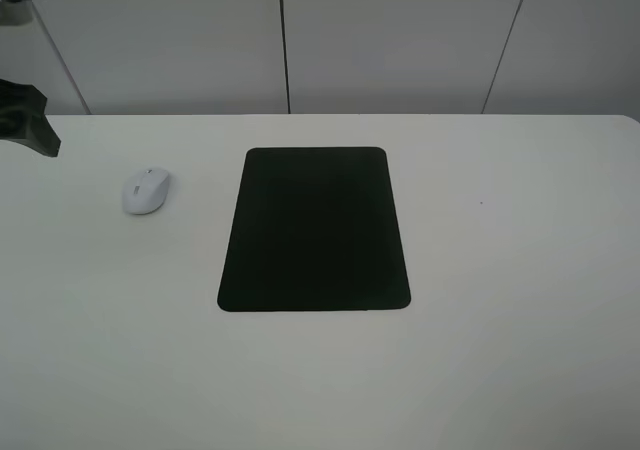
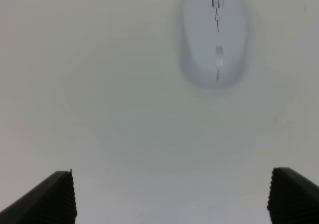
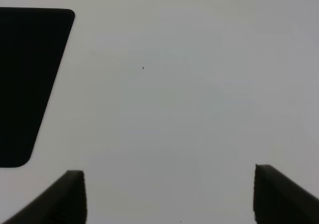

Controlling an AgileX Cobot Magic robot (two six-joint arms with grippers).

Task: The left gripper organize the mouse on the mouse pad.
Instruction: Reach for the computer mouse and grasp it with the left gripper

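**A:** How many things lay on the table [image 1: 520,350]?

**B:** 2: 1 white mouse [image 1: 147,190] and 1 black mouse pad [image 1: 315,230]. There was also 1 tiny dark speck [image 1: 481,204] on the bare top, at 3 o'clock from the pad.

**A:** Was the mouse on the pad?

**B:** No. From the high camera it sat on the bare table at about 9 o'clock from the pad, near its edge but not touching it. The pad itself lay flat with nothing on it.

**A:** And the arms?

**B:** Only 1 showed from the high camera. The left gripper [image 1: 28,120] was at the frame's edge, at about 10 o'clock from the mouse and apart from it. Its wrist camera showed 2 dark fingers [image 2: 55,199] spread wide with nothing between them. The mouse was ahead of them, its scroll-wheel end farthest away.

**A:** The other 1?

**B:** The right gripper [image 3: 169,196] appeared only in its own wrist camera. Its 2 fingers were also wide apart over bare table, holding nothing, with 2 corners of the pad off to the side.
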